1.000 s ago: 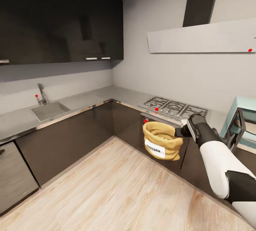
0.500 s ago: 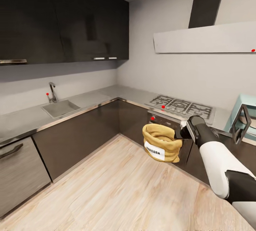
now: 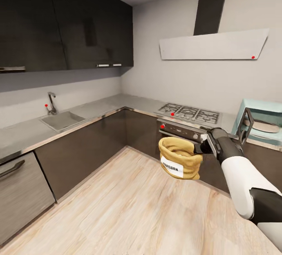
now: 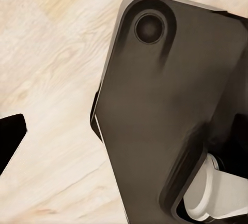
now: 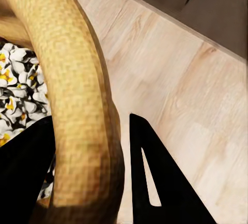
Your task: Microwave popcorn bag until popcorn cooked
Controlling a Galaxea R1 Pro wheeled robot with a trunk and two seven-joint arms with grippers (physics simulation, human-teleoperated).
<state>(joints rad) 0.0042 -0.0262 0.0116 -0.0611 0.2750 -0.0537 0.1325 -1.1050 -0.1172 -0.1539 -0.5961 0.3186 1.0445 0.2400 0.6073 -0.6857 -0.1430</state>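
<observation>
Head view: the popcorn bag (image 3: 180, 157) hangs in the air above the wood floor (image 3: 129, 208), in front of the dark lower cabinets and just below the oven front (image 3: 178, 128). It stands nearly upright, its long axis close to vertical with the open, rolled rim uppermost and tipped slightly; the white label faces toward the camera. The right end effector (image 3: 199, 147) lies at the bag's right side, level with the rim, on the end of the outstretched white-and-black arm.

Right wrist view: the two dark fingers (image 5: 155, 182) are closed on the rolled rim of the bag (image 5: 77, 100), one inside the mouth and one outside, with the cloth pinched between them. Pale popcorn (image 5: 20, 79) with yellow flecks lies inside the sack.

The mint-blue microwave (image 3: 264, 123) sits on the steel counter (image 3: 98, 108) to the right of the gas hob (image 3: 188, 113), its dark-glass door (image 3: 245, 126) swung open; the bag is well apart from it, lower and to the left.

Left wrist view: a dark part of the robot's body above the floor; whether the left end effector is open cannot be told.
</observation>
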